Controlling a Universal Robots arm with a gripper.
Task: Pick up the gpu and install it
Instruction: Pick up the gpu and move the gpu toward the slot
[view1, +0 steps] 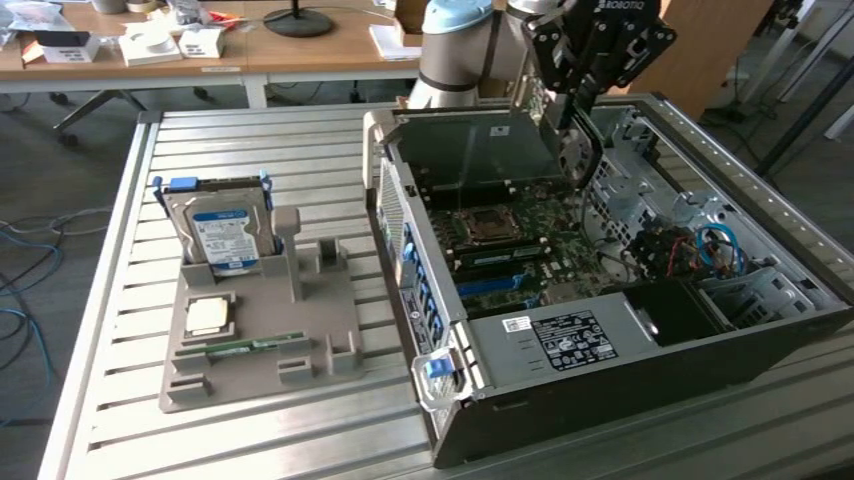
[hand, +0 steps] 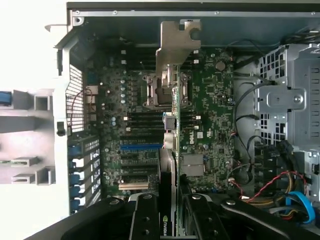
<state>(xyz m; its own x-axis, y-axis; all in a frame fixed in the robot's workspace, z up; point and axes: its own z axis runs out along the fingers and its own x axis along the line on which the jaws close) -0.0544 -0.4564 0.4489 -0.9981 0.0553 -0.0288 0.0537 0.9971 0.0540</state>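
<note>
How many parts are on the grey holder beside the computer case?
3: a blue-labelled hard drive standing at the far end, a square chip in the middle, a green memory stick nearest the camera.

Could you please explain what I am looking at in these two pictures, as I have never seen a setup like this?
This is a robot arm with a gripper. One picture is from a camera standing off the arm; the other looks down from its wrist. On the metal table lie an open computer case and a grey holder carrying a hard drive and a memory stick. The gripper holds the gpu edge-down over the motherboard.
</note>
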